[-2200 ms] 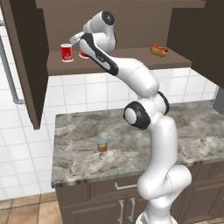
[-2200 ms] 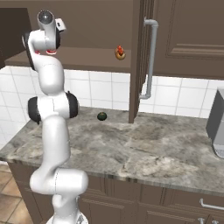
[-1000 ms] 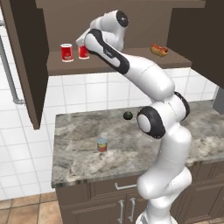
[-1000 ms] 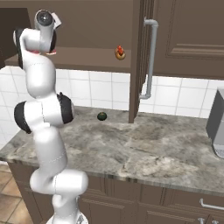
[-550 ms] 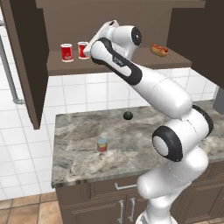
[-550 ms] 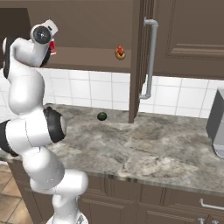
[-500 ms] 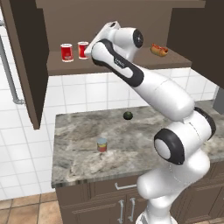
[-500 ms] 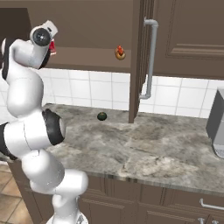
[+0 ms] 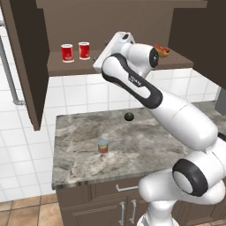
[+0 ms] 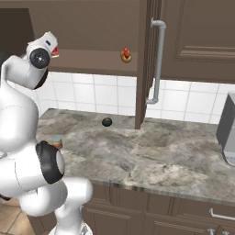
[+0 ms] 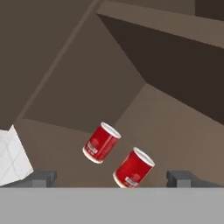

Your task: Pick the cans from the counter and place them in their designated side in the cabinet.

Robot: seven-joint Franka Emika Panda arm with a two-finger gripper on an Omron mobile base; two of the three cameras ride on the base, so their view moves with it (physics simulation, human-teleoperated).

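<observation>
The short can with the blue-grey top and orange-red lower band (image 9: pixel 103 146) stands upright on the grey-brown marbled stone counter (image 9: pixel 145 150), well below the gripper (image 11: pixel 111 178) and toward the counter's front left — its long axis vertical, so a grasp would likely come from the side or from above after a long descent. Two red cylindrical cans with white rims (image 9: pixel 67 52) (image 9: pixel 84 50) stand side by side at the left end of the shelf in the dark brown wooden wall cabinet (image 9: pixel 26 53); in the hand view they lie just ahead of the finger tips (image 11: pixel 43 178). The jaws are spread wide and hold nothing, touching neither red can. The dark green round fruit (image 9: pixel 129 116) sits near the counter's back.
</observation>
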